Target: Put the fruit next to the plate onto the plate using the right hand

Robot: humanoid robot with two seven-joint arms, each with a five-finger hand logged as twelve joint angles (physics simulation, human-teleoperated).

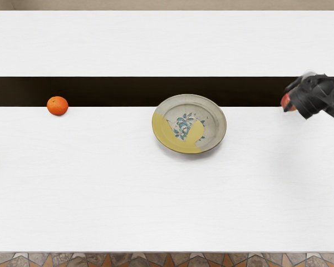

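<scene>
The right hand (pixel 314 94) enters from the right edge of the head view, with its fingers curled around a red fruit (pixel 286 102). Only a small red patch shows at the fingertip side. The hand is blurred, so it cannot be determined whether the fruit rests on the surface (pixel 156 194) or is lifted clear. The fruit is located well to the right of the plate (pixel 218 122), level with the rear edge of the surface beside the dark gap (pixel 128 92). Treat the fruit as light, rounded and smooth-skinned: it is likely to roll if released early and to slip under a shallow pinch. Hold it across its widest part, with the fingers on opposite sides. Apply moderate force only, since the flesh may bruise. The plate is shallow and appears ceramic, grey with a yellow area and a blue floral motif; it holds nothing. Its low rim offers little restraint, so release near the centre. An orange (pixel 57 105) lies far to the left, well apart from the plate. The left hand is not visible.
</scene>
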